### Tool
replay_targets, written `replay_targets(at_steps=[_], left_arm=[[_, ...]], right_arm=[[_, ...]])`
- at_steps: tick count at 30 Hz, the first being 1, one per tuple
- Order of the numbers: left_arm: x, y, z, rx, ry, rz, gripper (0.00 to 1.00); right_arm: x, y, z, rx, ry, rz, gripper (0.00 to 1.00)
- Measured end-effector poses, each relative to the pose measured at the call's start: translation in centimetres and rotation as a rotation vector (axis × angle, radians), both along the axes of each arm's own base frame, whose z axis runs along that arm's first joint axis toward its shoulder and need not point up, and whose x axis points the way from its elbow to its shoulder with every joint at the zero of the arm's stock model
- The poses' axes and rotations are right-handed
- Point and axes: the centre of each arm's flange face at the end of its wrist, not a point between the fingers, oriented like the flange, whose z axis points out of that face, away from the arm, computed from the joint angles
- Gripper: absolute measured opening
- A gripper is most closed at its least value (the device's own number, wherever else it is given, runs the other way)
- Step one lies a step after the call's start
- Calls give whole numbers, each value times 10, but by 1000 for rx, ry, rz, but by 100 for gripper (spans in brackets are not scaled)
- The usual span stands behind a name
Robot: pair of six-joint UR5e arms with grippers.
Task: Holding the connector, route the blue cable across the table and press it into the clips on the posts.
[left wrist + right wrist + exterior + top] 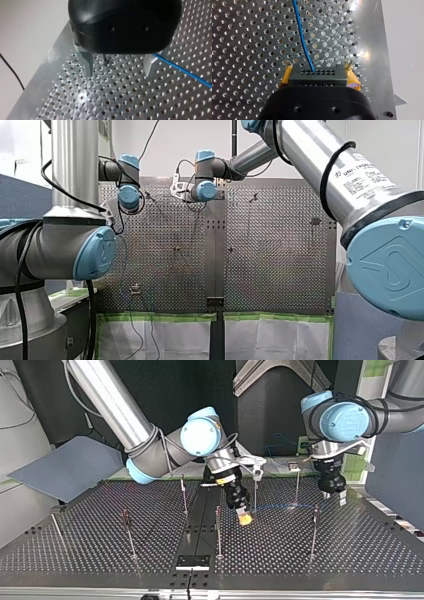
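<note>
My right gripper [317,76] has its yellow pads [286,75] shut on a black connector [317,73]. A blue cable [302,37] runs out of the connector and away over the perforated table. In the top view my right gripper [244,518] hangs low near the table's middle. From there the blue cable [285,506] stretches as a thin line toward my left gripper [335,497]. In the left wrist view my left gripper [118,70] is open just above the table. The blue cable [182,71] passes by one finger [150,65], and nothing is held between the fingers.
Several thin posts stand on the perforated table [90,545], among them a post [218,530] beside my right gripper, a post [314,530] near my left gripper and a post [127,530] further along. A black plate [192,561] lies at the table's near edge in the top view.
</note>
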Motion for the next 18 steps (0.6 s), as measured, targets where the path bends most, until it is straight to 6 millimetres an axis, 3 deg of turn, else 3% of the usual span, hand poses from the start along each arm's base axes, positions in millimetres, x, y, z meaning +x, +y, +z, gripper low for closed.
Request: replay_targets(at_steps=[8,18], left_arm=[[-30,-12,-1,-22,46,-71,100],[-58,-29,23,27,66,-149,100]], right_arm=[[-1,2,-2,10,12,-7,0],[-3,0,-3,20,12,-29,0]])
